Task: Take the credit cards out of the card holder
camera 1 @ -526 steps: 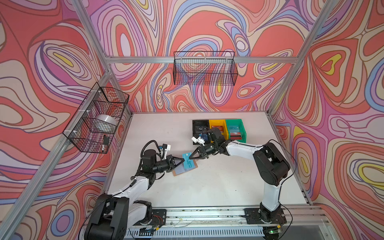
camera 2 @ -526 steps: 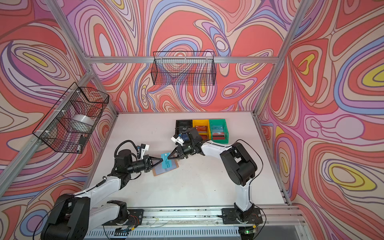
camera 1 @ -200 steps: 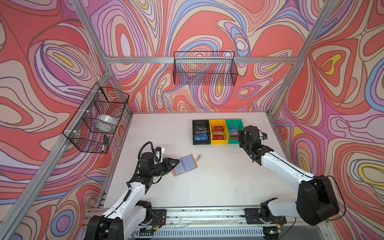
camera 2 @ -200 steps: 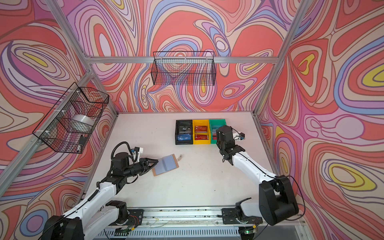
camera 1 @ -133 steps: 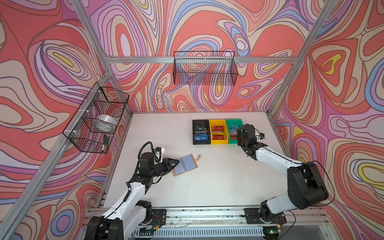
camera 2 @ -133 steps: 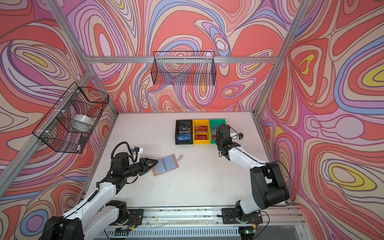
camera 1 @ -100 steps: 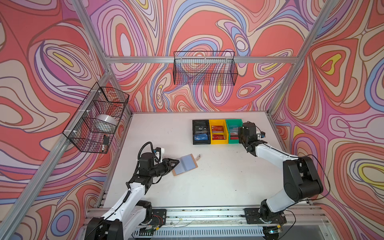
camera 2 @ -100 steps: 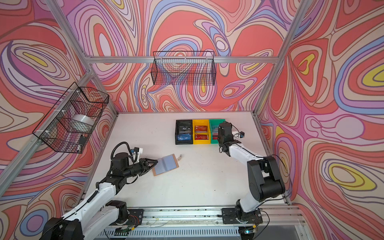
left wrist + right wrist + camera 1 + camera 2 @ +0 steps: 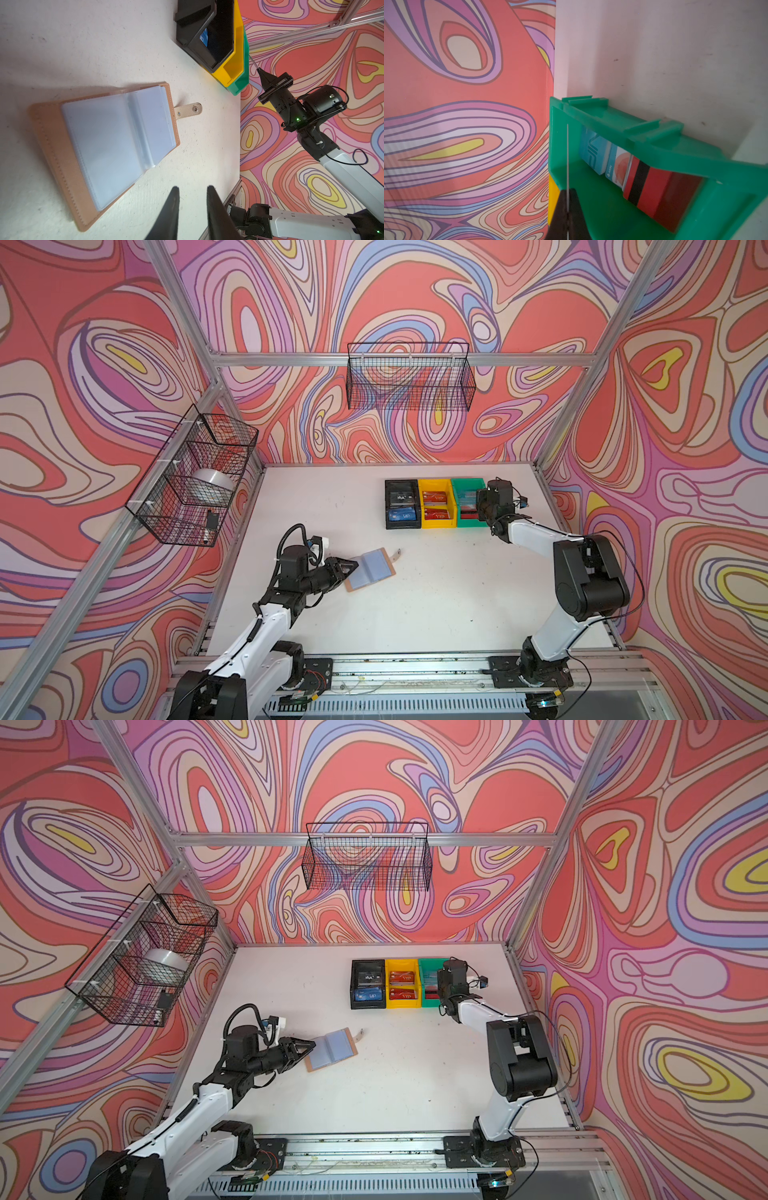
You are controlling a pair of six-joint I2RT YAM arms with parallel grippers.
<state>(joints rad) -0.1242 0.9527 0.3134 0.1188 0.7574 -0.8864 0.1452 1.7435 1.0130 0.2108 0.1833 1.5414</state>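
On the table [image 9: 415, 614], open tan card holder [image 9: 104, 145], bluish sleeves [image 9: 108, 128], snap tab [image 9: 188, 110]

Your tan leather-look booklet card holder [image 9: 371, 570] lies open and flat at 9 o'clock on the white surface [image 9: 415, 614], bluish sleeves up. At 1 o'clock, a pale red-circle plastic card [image 9: 619, 166] and a dark red card [image 9: 656, 187] lie in the green bin [image 9: 654, 141]; your right hand [image 9: 567, 190] pinches another thin card [image 9: 567, 149], edge-on.

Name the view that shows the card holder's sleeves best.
The left wrist view: the open card holder lies close, clear sleeves and strap tab sharp. In both top views it is small, by the left gripper. The right wrist view misses it.
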